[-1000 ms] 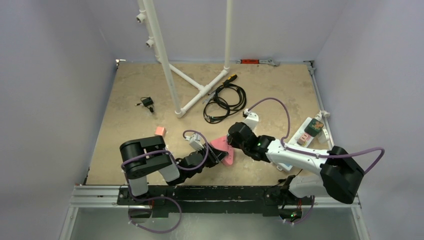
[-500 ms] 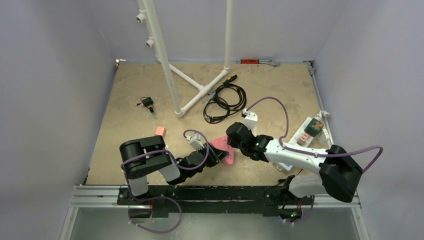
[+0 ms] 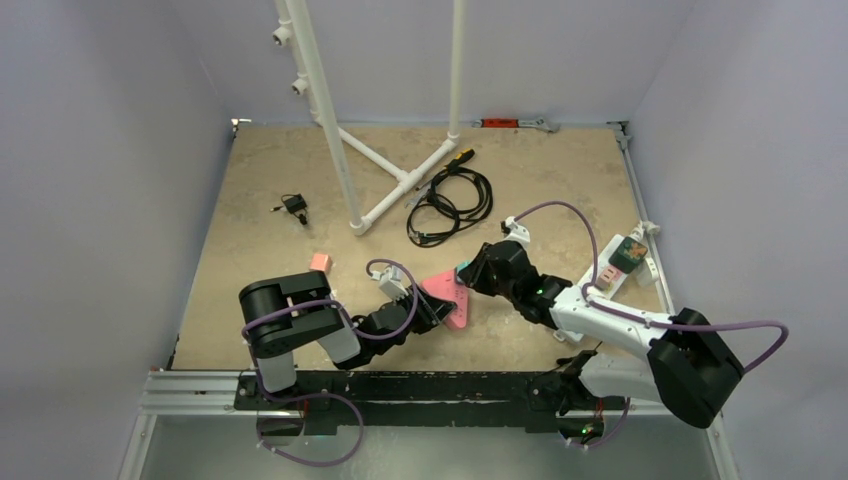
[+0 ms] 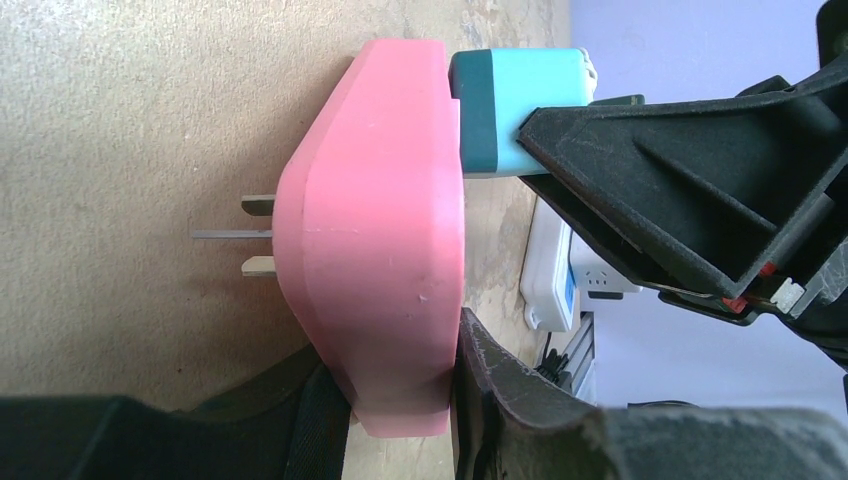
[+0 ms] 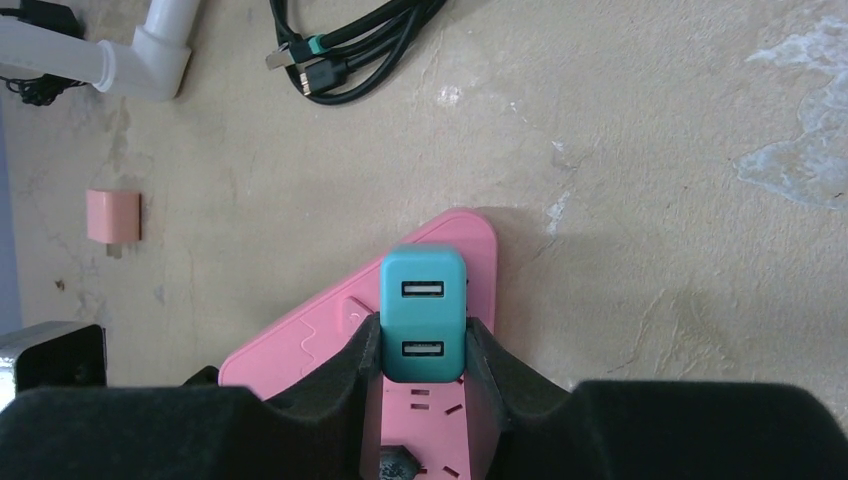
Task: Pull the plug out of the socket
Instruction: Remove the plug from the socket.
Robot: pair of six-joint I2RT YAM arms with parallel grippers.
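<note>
The pink triangular socket (image 3: 448, 298) is held tilted just over the table, and my left gripper (image 3: 438, 312) is shut on its lower corner. In the left wrist view the socket (image 4: 370, 220) sits between my fingers (image 4: 490, 390), its metal prongs pointing left. A teal two-port USB plug (image 4: 510, 110) sits against the socket's face with no gap showing. My right gripper (image 5: 424, 345) is shut on the teal plug (image 5: 424, 310), one pad on each side, over the socket (image 5: 300, 350). From above, the right gripper (image 3: 472, 274) meets the socket from the right.
A white power strip (image 3: 610, 270) with a green plug (image 3: 630, 252) lies at the right edge. A black cable coil (image 3: 450, 200) and a white pipe frame (image 3: 400, 180) are behind. A small pink cube charger (image 3: 320, 262) and a black adapter (image 3: 294, 205) lie to the left.
My right arm has swung its wrist and elbow to the right and its cable loop has shifted. The left arm and the pink socket have stayed put.
</note>
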